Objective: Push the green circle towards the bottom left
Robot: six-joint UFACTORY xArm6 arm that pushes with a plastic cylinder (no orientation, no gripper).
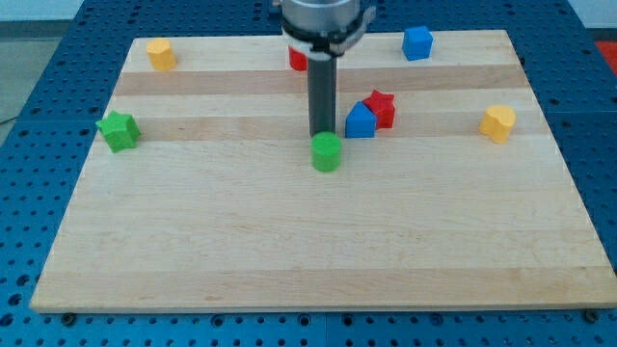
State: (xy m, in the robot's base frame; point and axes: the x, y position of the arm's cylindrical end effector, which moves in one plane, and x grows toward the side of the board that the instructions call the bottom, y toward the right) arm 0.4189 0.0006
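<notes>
The green circle [327, 151] sits near the middle of the wooden board [289, 251]. My tip [322, 133] stands right behind it, on its upper side, touching or nearly touching its top edge. The dark rod rises straight up from there to the arm at the view's top.
A green star [119, 130] lies at the left edge. A blue block [360, 121] and a red star [381, 106] sit together just right of the rod. A red block [298, 58] is half hidden behind the rod. A blue cube [417, 42], a yellow block [161, 54] and another yellow block [498, 123] lie further out.
</notes>
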